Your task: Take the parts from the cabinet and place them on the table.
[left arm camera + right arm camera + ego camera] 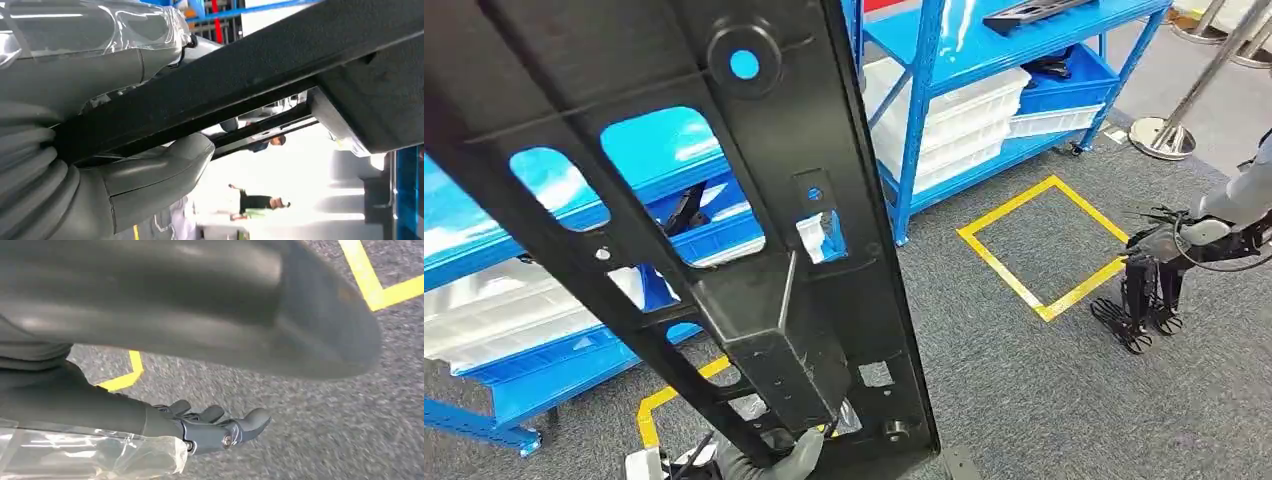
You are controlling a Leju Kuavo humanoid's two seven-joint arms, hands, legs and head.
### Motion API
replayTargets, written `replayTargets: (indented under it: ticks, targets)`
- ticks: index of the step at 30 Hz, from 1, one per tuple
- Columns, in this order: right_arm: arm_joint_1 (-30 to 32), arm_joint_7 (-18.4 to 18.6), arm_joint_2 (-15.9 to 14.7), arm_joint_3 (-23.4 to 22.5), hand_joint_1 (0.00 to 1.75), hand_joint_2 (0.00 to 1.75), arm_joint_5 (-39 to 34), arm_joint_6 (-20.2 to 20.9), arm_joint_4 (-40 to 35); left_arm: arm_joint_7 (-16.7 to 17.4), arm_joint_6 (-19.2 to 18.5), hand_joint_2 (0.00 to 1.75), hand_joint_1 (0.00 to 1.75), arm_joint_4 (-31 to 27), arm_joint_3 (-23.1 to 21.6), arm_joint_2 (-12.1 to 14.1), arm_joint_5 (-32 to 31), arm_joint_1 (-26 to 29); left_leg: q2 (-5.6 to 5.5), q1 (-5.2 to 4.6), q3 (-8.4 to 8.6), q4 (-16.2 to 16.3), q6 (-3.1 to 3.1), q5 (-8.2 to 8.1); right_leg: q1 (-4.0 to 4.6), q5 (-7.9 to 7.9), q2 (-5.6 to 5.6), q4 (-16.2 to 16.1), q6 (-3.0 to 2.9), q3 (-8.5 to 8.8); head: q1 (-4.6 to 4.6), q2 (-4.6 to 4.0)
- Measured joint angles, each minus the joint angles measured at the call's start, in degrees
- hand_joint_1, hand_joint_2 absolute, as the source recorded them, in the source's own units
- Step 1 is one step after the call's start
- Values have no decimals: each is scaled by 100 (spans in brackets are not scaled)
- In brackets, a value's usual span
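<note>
Blue shelving (944, 60) at 12 o'clock; left hand (796, 455) fingers clamped on panel (754, 240), likely stiff, long, top-heavy; grip its rail. Right hand (210, 430) fingers apart, holding nothing

Blue shelving (944, 60) probably close behind black panel (754, 250)

**Left hand gripping, right hand hanging free**

Left hand (802, 452) low at bottom of head view, arm coming up from below, grey ribbed wrist cover visible. It grips the black part (754, 230): in left wrist view the thick grey thumb (165, 170) presses one side of a bar, fingers (125, 65) wrapped on the other. Right arm out to the side, right hand (1146, 300) hanging downward, dark fingers (215, 427) loosely apart, holding nothing.
</note>
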Motion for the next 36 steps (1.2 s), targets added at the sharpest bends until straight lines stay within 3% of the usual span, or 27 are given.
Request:
replayTargets:
  ticks: [1,2,3,5,6,8,9,10,11,12,15,16,17,18,20,21,22,23,25,26,27,29,31,32,33,35,36]
  targets:
    - [5,7,-2,0,0,0,2,2,2,0,-4,175,175,6,0,-9,7,-14,74,40,8,-48,52,43,-20,-49,-76,45,9,-23,-2,0]
    - [3,28,0,0,0,0,2,2,2,-2,-11,175,175,15,0,-13,6,-23,125,27,6,-57,74,57,29,-235,-375,267,31,-118,29,-2]
    - [-8,37,2,0,0,0,2,0,2,-2,-13,175,175,17,2,-17,11,-26,193,23,1,-54,91,60,29,-481,-533,662,49,-297,50,0]
    - [-19,46,2,0,0,0,-2,0,2,-2,-20,175,175,20,2,-15,11,-7,348,-1,-6,-52,95,58,4,-875,-644,1597,88,-709,52,0]
    - [-15,55,4,2,0,0,-4,0,2,-2,-24,175,175,28,2,-17,11,-6,433,-3,-12,-50,95,57,-10,-934,-657,1900,110,-838,53,0]
    - [-7,59,7,2,0,0,-2,0,2,-2,-28,175,175,37,0,-17,11,-7,560,4,-11,-49,90,54,-38,-690,-676,1567,134,-646,55,0]
    - [-8,59,7,2,0,0,-2,0,2,-2,-28,175,175,46,0,-17,11,-7,624,10,-6,-47,83,49,-51,-449,-723,1054,140,-365,55,0]
    - [-15,57,4,2,0,0,0,0,2,-2,-31,175,175,48,0,-22,11,-8,669,14,-2,-38,62,35,-59,-239,-834,524,145,-71,55,0]
    - [-24,52,11,0,0,0,2,0,0,-2,-31,175,175,52,0,-22,11,-10,718,-16,-1,-17,35,18,-53,-179,-1141,119,150,149,55,0]
    - [-47,52,15,0,0,0,2,0,0,-2,-30,175,175,59,0,-22,13,-7,751,-56,-27,24,-10,-12,10,-183,-1119,44,76,156,68,0]
    - [-25,59,17,0,0,0,2,0,2,-2,-30,175,175,66,-4,-22,13,-3,905,-42,-10,11,-67,-13,33,-179,-950,51,-33,101,33,0]
    - [-22,61,17,0,0,0,2,0,2,-2,-31,175,175,66,-2,-24,15,-3,878,-19,-17,38,-112,-54,0,-146,-896,30,-87,108,35,0]
    - [-24,63,18,0,0,0,2,0,2,-2,-31,175,175,66,-2,-24,22,-4,617,14,-92,198,-149,-189,-7,-131,-846,30,-111,96,26,0]
    - [-36,68,11,-2,0,0,2,0,2,-7,-31,175,175,66,0,-22,24,2,434,31,-250,591,-168,-429,-13,-119,-801,31,-143,87,22,0]
    - [-49,68,15,0,0,0,2,0,2,-7,-24,175,175,66,4,-17,33,47,324,36,-709,1603,-194,-873,-5,-104,-662,34,-168,60,13,0]
    - [-42,68,15,0,0,0,2,0,2,-7,-22,175,175,68,2,-15,33,74,314,36,-892,1980,-195,-975,-1,-98,-588,35,-175,53,13,0]
    - [-33,70,15,0,0,0,0,0,2,-7,-20,175,175,68,2,-15,33,90,310,36,-930,2042,-191,-923,0,-93,-503,37,-176,53,11,0]
    - [-29,78,15,0,0,0,0,0,2,-7,-17,175,175,68,2,-15,33,91,307,36,-817,1789,-175,-747,0,-90,-427,38,-174,58,11,0]
    - [-31,79,15,0,0,0,-4,0,2,-7,-17,175,175,68,4,-15,35,84,192,38,-320,752,-124,-235,-2,-78,-269,38,-156,76,11,0]
    - [-33,79,22,0,0,0,-4,0,2,-7,-17,175,175,68,4,-15,35,83,-37,42,-83,260,-91,-42,-9,-69,-202,37,-141,75,11,0]
    - [-47,81,26,0,0,0,-7,0,2,-7,-17,175,175,68,4,-15,35,87,-199,46,-23,54,-65,-63,32,-62,-138,62,-112,47,9,0]
    - [-27,96,24,0,0,0,-11,0,2,-7,-17,175,175,68,4,-15,35,83,-103,14,-50,68,-62,-55,-9,-33,-46,37,-50,-1,13,0]
    - [7,109,20,0,0,0,-11,0,4,-7,-17,175,175,68,4,-22,35,75,6,31,-12,18,22,7,-16,-7,23,21,24,-32,13,0]
    - [13,118,17,0,0,0,-13,0,4,-7,-15,175,175,68,4,-24,37,72,77,43,-8,-8,58,34,-12,-106,-299,135,31,-71,15,0]
    - [6,122,17,0,0,0,-13,0,4,-15,-15,175,175,68,4,-26,37,77,140,40,-15,-8,76,39,17,-330,-540,430,52,-207,44,0]
    - [-21,125,20,2,0,0,-13,0,4,-18,0,175,175,68,4,-26,39,98,329,13,-17,-5,90,31,-5,-833,-655,1459,91,-663,52,0]
    - [-23,125,20,2,0,0,-13,2,4,-17,2,175,175,68,4,-26,39,98,400,6,-24,-4,92,29,-11,-969,-660,1873,107,-846,52,0]
